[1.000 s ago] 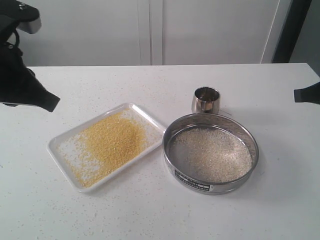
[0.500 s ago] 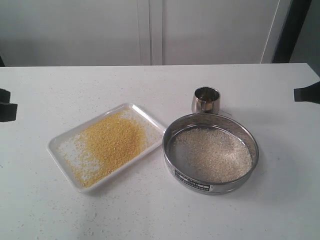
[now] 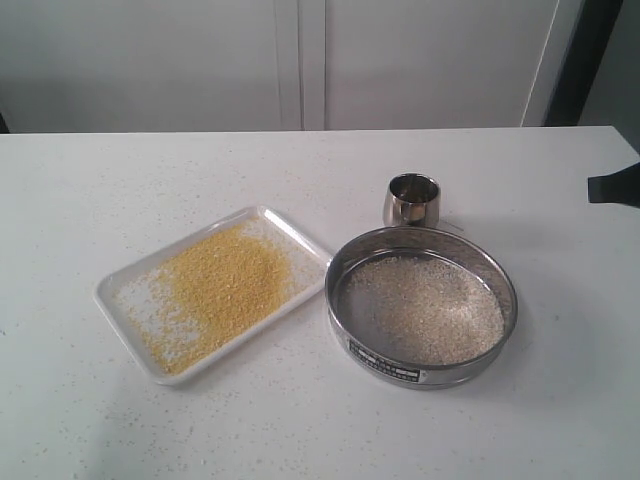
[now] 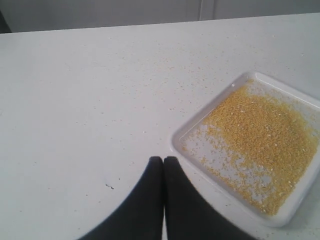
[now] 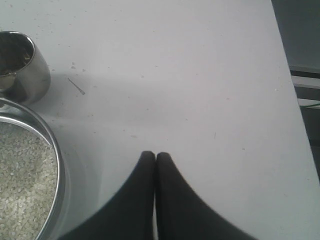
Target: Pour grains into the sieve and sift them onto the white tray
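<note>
While the left gripper (image 4: 163,159) and right gripper (image 5: 155,154) are both pinched together on nothing, the sieve (image 3: 450,377) holding off-white grains (image 3: 425,305) sits lower right of centre, with the white tray (image 3: 112,290) of yellow grains (image 3: 220,285) just left of it.

My work surface a white speckled table (image 3: 150,170), matte, evenly lit, soft shadows only, behind it a pale grey panelled wall (image 3: 150,60) with vertical seams (image 3: 302,60), a dark upright strip (image 3: 578,55) at the far right corner

table (image 3: 150,180) bears white tray (image 3: 106,294), sieve (image 3: 468,371), steel cup (image 3: 412,202).
</note>
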`<action>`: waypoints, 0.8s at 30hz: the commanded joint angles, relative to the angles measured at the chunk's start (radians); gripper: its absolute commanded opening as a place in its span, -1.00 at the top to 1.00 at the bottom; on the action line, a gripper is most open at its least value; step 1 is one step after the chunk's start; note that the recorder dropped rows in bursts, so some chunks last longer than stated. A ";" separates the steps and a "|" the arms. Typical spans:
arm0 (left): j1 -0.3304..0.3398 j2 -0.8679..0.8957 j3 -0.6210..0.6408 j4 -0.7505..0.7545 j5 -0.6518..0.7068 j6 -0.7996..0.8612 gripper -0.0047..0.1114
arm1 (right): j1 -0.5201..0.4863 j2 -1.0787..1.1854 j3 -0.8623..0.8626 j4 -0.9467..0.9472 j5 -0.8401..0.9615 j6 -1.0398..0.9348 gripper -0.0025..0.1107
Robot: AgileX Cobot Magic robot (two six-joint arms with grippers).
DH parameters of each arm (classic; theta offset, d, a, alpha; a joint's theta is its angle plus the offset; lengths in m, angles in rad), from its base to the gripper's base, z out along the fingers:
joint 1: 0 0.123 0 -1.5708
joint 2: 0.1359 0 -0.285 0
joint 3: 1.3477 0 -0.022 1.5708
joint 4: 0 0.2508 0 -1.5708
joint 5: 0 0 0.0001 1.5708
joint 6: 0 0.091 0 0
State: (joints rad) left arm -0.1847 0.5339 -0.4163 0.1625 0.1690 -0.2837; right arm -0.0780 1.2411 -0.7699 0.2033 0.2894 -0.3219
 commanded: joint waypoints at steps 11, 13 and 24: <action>0.112 -0.275 0.208 -0.048 -0.035 -0.042 0.92 | 0.000 -0.007 0.004 0.005 -0.007 0.004 0.96; 0.129 -0.305 0.230 -0.065 -0.044 -0.042 0.92 | 0.000 -0.007 0.004 0.005 -0.007 0.004 0.96; 0.162 -0.359 0.276 -0.098 -0.049 -0.033 0.92 | 0.000 -0.007 0.004 0.005 -0.007 0.004 0.96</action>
State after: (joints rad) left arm -0.0253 0.1807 -0.1460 0.0708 0.1311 -0.3182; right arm -0.0780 1.2411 -0.7699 0.2033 0.2894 -0.3219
